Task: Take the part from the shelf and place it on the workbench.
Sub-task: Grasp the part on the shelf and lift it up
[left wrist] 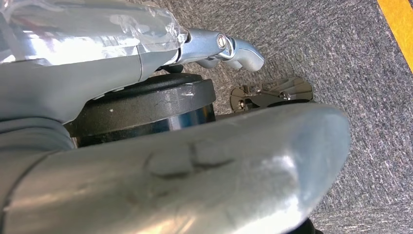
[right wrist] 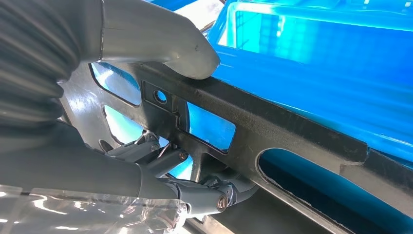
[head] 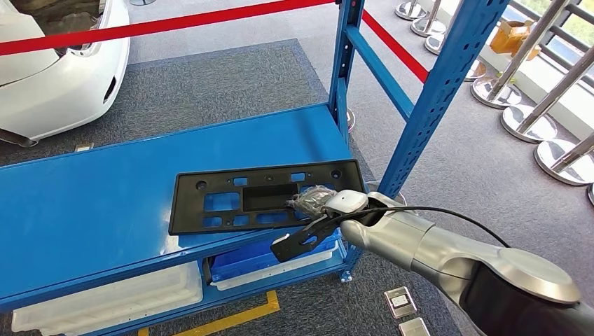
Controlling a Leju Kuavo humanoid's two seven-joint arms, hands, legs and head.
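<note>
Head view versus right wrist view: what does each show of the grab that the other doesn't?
Head view alone: the whole black plate lying flat on the blue shelf, its near right corner at the shelf edge, and white bins below. Right wrist view alone: the thumb over the plate's edge and fingers reaching over its top face. Both: the right hand on that corner.

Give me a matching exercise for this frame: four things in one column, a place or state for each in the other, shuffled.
Things:
1. black part
2. right hand
3. white bins
4. white car

Places or states:
A. under the blue shelf board
B. parked behind the red barrier tape
C. lying flat on the blue shelf
D. gripping the part's near edge

Pairs: 1-C, 2-D, 3-A, 4-B
</note>
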